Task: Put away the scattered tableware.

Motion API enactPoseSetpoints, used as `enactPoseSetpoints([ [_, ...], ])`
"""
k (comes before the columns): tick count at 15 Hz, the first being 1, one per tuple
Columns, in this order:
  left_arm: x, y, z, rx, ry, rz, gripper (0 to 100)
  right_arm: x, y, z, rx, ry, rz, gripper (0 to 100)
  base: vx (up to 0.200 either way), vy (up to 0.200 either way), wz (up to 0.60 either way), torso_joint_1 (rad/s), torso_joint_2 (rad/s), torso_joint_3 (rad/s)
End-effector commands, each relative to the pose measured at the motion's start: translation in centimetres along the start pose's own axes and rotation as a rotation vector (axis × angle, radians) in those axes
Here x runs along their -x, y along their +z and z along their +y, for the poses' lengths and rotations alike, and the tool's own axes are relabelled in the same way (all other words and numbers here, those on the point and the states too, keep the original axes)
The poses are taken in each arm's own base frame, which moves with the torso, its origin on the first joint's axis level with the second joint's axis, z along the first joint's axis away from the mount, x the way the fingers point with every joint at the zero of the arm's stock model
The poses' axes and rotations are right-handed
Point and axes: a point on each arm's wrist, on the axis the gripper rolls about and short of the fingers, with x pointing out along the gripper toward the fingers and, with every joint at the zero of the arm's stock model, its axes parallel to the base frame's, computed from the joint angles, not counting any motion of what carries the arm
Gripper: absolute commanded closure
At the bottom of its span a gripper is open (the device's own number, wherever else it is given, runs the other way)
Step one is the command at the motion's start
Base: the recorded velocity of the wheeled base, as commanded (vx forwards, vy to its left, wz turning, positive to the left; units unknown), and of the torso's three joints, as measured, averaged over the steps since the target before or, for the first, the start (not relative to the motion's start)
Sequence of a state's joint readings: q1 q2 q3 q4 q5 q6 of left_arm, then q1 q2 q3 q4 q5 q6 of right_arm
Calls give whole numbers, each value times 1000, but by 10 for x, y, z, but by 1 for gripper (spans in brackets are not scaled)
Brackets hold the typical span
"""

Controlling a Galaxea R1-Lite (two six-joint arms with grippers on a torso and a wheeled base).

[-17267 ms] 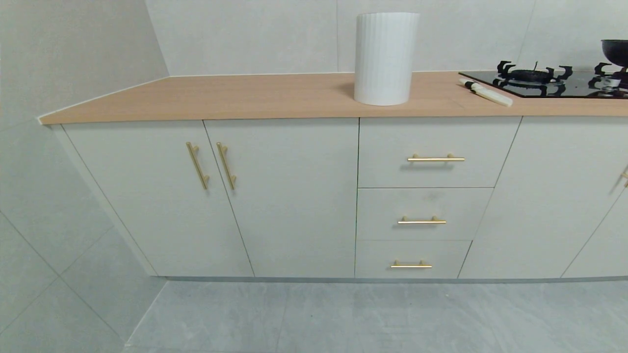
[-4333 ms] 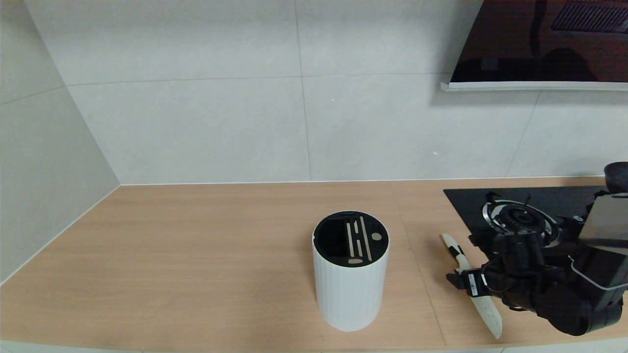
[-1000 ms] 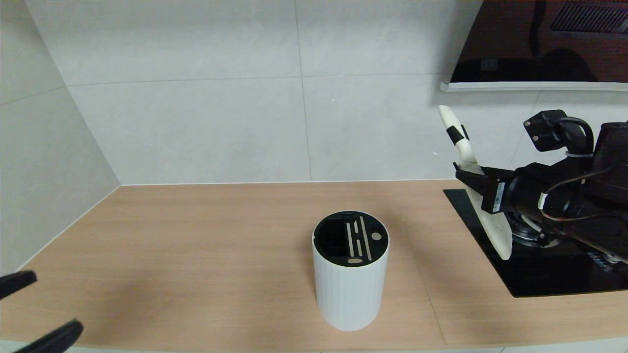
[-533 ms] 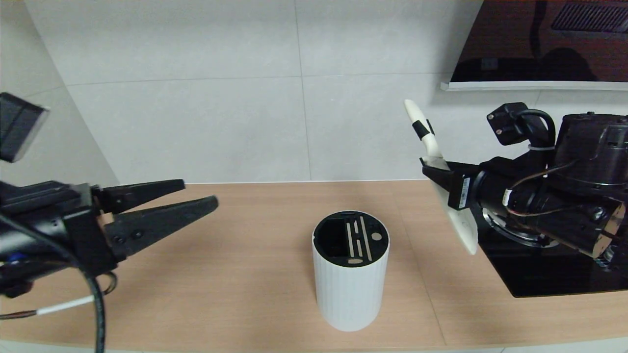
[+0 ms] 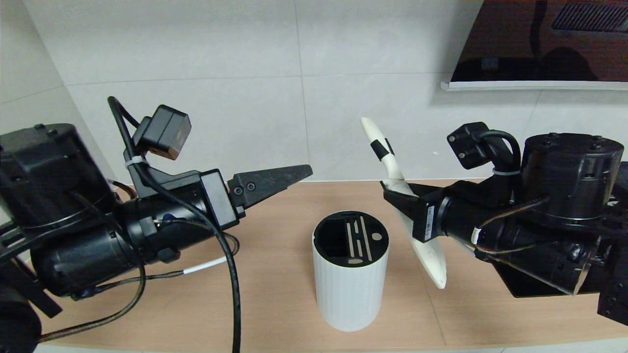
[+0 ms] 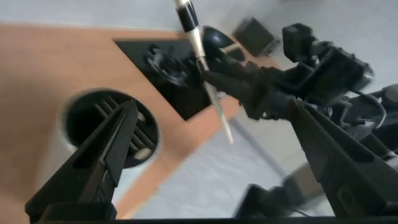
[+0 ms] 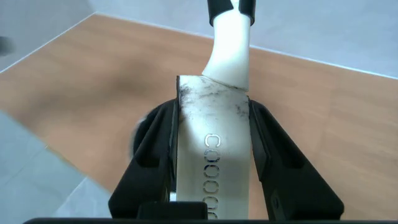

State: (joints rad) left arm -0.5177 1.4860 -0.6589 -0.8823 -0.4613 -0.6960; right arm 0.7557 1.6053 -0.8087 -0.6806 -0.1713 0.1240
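Holding a white knife (image 5: 426,250) in my right gripper (image 5: 400,203), jaws clamped across the flat of the blade just below the handle; the right wrist view makes that plain. Long axis runs steep but not plumb: handle up and leaning left, tip down and swung out to the right. That tip hangs off the right side of the white holder (image 5: 349,289), apart from it, not over the black slotted top (image 5: 351,238). So the target lies left of the point, and I'd say the blade needs carrying left and standing straighter before it can drop in. Narrow slots run far to near across the middle of the top, with a wide pocket on its left; whether my blade's flat lines up with them, I can't tell from here. My left gripper (image 5: 294,175) sits up on the left of the holder, jaws spread wide with nothing between them, pointing across at the knife. Both arms are plainly in play. Holder stands upright on the tabletop (image 5: 279,304), close to its near edge.
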Motion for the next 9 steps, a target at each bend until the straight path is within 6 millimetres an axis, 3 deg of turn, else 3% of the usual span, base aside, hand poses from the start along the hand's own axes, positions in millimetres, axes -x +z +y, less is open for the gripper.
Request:
enactPoseSetpoints([
  [1,-12,-10,8,40,14,26,0,1,-3,12,-10,40,10,100,0,0,0,0,0,0],
  [9,-45,-30,15,34,67,-50,0,2,-16,41,-22,131,49,100,0,0,0,0,0,0],
])
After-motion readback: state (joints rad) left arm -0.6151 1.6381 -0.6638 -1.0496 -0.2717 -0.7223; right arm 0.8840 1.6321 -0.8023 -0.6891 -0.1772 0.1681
